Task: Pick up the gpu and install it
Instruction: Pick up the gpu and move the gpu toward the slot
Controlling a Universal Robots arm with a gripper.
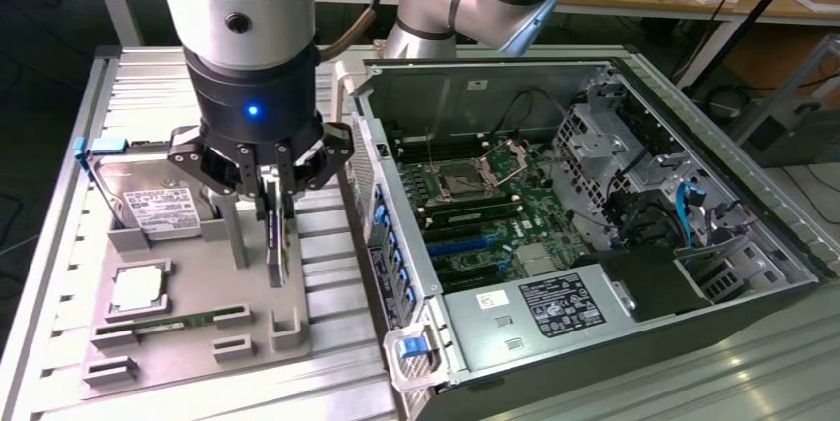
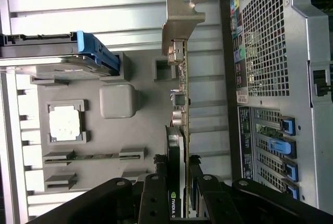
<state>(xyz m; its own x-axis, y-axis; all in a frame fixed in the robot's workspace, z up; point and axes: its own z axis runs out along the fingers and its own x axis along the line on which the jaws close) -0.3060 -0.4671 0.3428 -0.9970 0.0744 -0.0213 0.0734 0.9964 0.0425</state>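
The gpu [image 1: 275,244] stands on its edge over the grey parts tray [image 1: 197,342], with its silver bracket [image 2: 179,21] at one end. The gripper [image 1: 278,195] is closed on the card's two faces. I judge this to be the pick-up step; whether the card is free of the tray, I cannot tell. The open computer case [image 1: 393,244] is just at the exterior view's right. Installing will, I think, call for the card's edge to line up with a slot on the motherboard [image 1: 486,195].
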